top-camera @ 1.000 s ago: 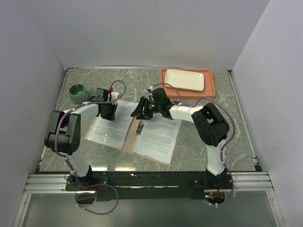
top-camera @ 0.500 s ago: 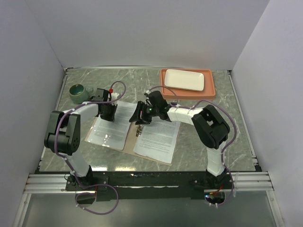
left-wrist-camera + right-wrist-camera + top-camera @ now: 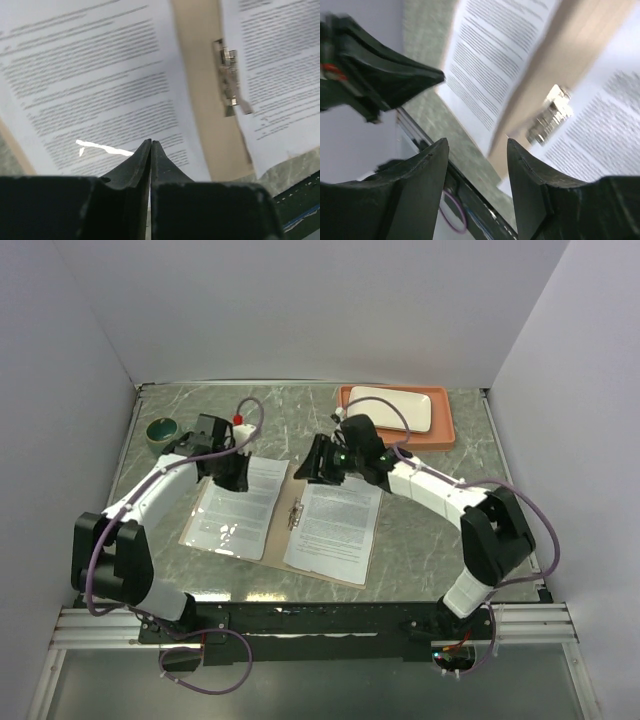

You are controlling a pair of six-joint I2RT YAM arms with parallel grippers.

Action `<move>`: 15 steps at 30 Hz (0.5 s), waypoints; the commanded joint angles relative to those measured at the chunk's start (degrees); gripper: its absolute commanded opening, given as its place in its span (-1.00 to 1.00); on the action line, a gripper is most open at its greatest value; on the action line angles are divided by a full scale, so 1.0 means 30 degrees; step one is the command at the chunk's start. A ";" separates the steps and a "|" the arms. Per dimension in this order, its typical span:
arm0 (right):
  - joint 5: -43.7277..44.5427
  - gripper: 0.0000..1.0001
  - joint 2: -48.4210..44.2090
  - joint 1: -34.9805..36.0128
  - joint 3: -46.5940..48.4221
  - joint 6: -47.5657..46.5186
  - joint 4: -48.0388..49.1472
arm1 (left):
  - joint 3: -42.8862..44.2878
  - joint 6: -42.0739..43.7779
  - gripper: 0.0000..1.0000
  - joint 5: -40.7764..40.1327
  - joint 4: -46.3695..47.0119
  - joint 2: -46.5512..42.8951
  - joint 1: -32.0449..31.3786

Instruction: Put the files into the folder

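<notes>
The tan folder [image 3: 276, 540] lies open and flat on the table. A sleeved sheet with glare [image 3: 235, 508] lies on its left half and a plain printed sheet [image 3: 336, 530] on its right half. A metal clip [image 3: 295, 515] sits on the crease. My left gripper [image 3: 235, 480] is shut and empty, hovering over the far part of the left sheet [image 3: 90, 90]. My right gripper [image 3: 318, 468] is open and empty above the folder's far edge near the crease. The right wrist view shows the clip [image 3: 550, 117] and the folder strip [image 3: 560, 65] below the open jaws.
A green mug [image 3: 162, 430] stands at the far left, close behind the left arm. A salmon-orange tray [image 3: 445, 428] holding a white plate [image 3: 390, 408] stands at the far right, behind the right arm. White walls enclose the table on three sides.
My right gripper has lifted off the clip area and drawn back toward the far side. My left gripper has risen slightly. The right arm's elbow has swung out to the right.
</notes>
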 commanded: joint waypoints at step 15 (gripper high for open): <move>0.4954 -0.64 -0.5254 0.1867 -0.7557 -0.0753 0.4513 | 0.6201 -0.2645 -0.13 -0.0332 0.1804 0.6568 -0.4656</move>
